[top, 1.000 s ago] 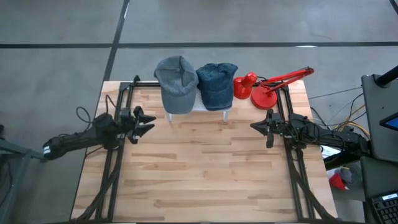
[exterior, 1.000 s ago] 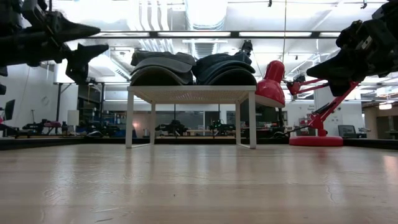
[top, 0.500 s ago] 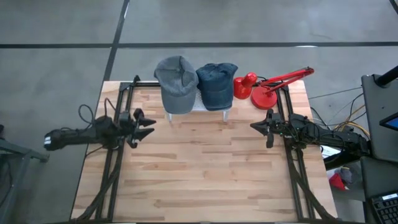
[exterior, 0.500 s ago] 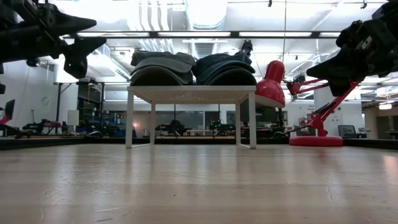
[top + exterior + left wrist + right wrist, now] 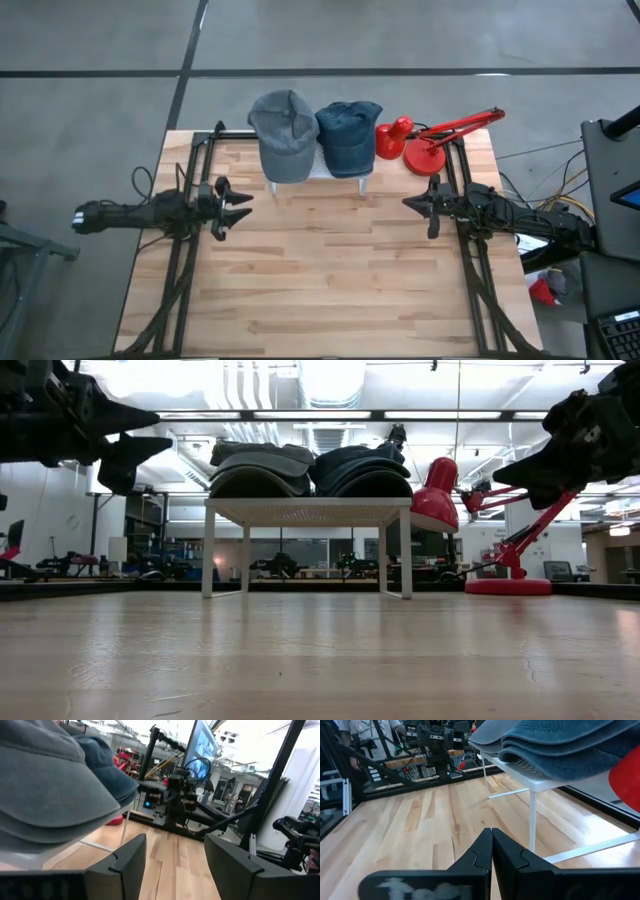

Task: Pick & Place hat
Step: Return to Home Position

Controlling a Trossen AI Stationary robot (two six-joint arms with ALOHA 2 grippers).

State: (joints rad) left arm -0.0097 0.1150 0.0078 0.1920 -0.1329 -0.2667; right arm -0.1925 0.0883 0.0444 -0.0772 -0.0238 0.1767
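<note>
Two caps lie side by side on a small white stand (image 5: pixel 368 176) at the table's far edge: a grey hat (image 5: pixel 283 122) on the left and a blue denim hat (image 5: pixel 349 135) on the right. Both rest crown up on the stand's top (image 5: pixel 305 508). My left gripper (image 5: pixel 243 205) hovers open above the table's left part, pointing level toward the right, short of the stand; its wrist view shows the grey hat (image 5: pixel 45 795) close by. My right gripper (image 5: pixel 407 203) hovers shut at the right, pointing left, and touches nothing.
A red desk lamp (image 5: pixel 430 140) stands at the far right beside the stand, its shade (image 5: pixel 437 495) close to the blue hat. Black frame rails (image 5: pixel 180 270) run along both table sides. Bare wood (image 5: pixel 330 270) lies between the arms and toward the near edge.
My left arm has barely moved; its gripper has turned only slightly and still points roughly toward the right. It has stayed open. The hats and my right arm have kept still.
</note>
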